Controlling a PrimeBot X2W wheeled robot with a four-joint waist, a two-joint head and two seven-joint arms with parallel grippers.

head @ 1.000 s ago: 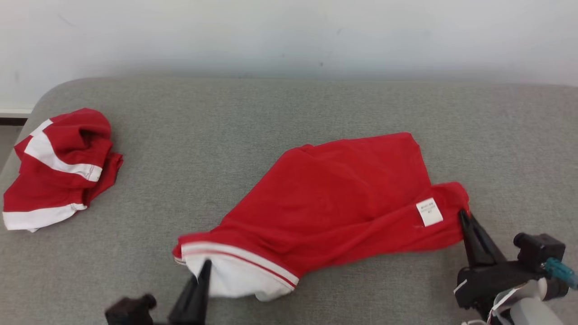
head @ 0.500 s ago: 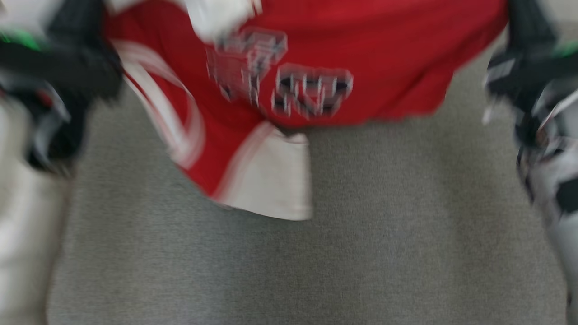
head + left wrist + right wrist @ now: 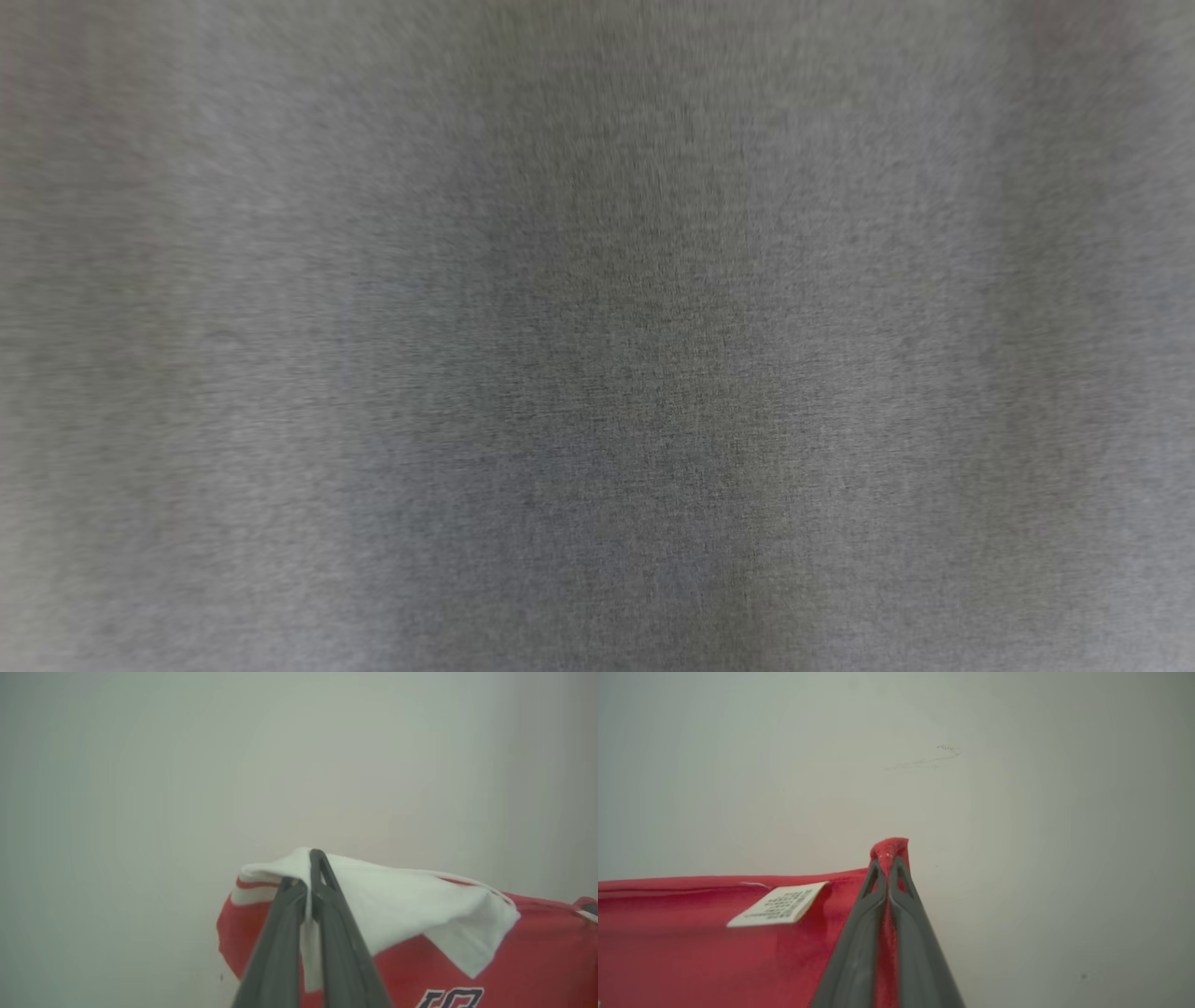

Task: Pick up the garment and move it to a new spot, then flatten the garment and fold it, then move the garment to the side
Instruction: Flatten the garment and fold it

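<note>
While left fingers [image 3: 275, 947] clamp its white panel and right fingers [image 3: 852, 956] its edge, the red garment [image 3: 537, 952] hangs.

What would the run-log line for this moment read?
stage: red garment held by two edges | left jaws: shut on its white panel | right jaws: shut on corner beside label | head view: blurred grey surface

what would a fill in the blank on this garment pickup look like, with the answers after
1. The left gripper is shut on the ____ part of the garment.
2. The right gripper is shut on a ____ fold of it.
3. In the right wrist view the label lies ____ of that gripper.
4. The head view shows a blurred ____ surface.
Missing: white; red; left; grey.
</note>
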